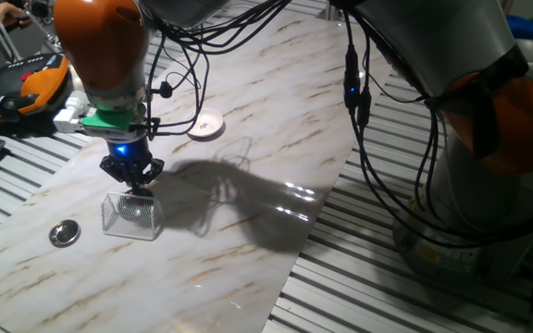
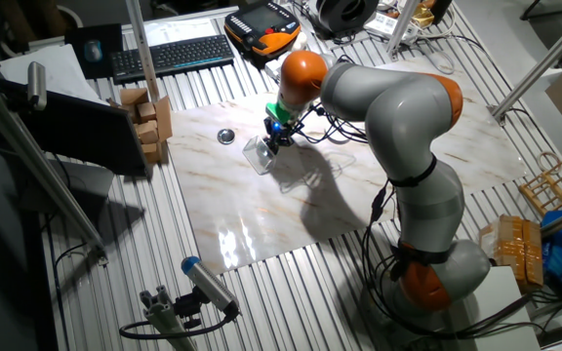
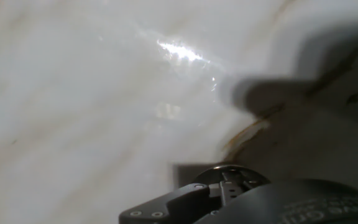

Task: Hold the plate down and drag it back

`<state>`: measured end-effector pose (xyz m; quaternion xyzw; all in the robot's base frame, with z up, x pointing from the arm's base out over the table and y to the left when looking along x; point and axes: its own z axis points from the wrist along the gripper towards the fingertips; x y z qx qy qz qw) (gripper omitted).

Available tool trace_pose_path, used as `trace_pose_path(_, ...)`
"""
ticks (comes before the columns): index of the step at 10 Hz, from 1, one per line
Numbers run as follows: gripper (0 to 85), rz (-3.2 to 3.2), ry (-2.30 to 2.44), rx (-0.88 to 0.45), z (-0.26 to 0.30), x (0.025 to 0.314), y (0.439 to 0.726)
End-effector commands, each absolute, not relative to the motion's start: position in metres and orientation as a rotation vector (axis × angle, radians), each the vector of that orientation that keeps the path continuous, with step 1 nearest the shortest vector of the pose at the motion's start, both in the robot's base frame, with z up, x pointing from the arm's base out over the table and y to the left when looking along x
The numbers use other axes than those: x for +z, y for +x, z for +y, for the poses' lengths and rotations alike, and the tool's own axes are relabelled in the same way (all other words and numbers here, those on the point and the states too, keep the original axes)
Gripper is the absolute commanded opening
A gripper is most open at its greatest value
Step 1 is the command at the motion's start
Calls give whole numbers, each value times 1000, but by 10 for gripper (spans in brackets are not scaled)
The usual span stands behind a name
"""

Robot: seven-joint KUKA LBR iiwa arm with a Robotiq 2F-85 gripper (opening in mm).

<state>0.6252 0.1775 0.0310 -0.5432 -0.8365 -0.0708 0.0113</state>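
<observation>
The plate (image 1: 206,126) is a small round white dish that lies flat on the marble board (image 1: 248,185), behind and to the right of my gripper. My gripper (image 1: 139,188) hangs well apart from the plate, its tip just above or touching the top of a wire-mesh basket (image 1: 132,215). The fingers look pressed together and hold nothing. In the other fixed view the gripper (image 2: 275,139) sits over the same basket (image 2: 259,155), and the arm hides the plate. The hand view shows only blurred marble and part of the hand's body.
A small shiny metal disc (image 1: 64,233) lies on the board left of the basket; it also shows in the other fixed view (image 2: 226,136). Black cables (image 1: 192,83) hang over the board near the plate. A keyboard (image 2: 169,56) and cardboard boxes (image 2: 146,117) stand beyond the board.
</observation>
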Motion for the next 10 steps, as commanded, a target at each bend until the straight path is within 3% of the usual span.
trace_pose_path(1, 0, -2614, -1695, -218, 176, 31, 625)
trace_pose_path(10, 0, -2685, -1668, -182, 154, 34, 635)
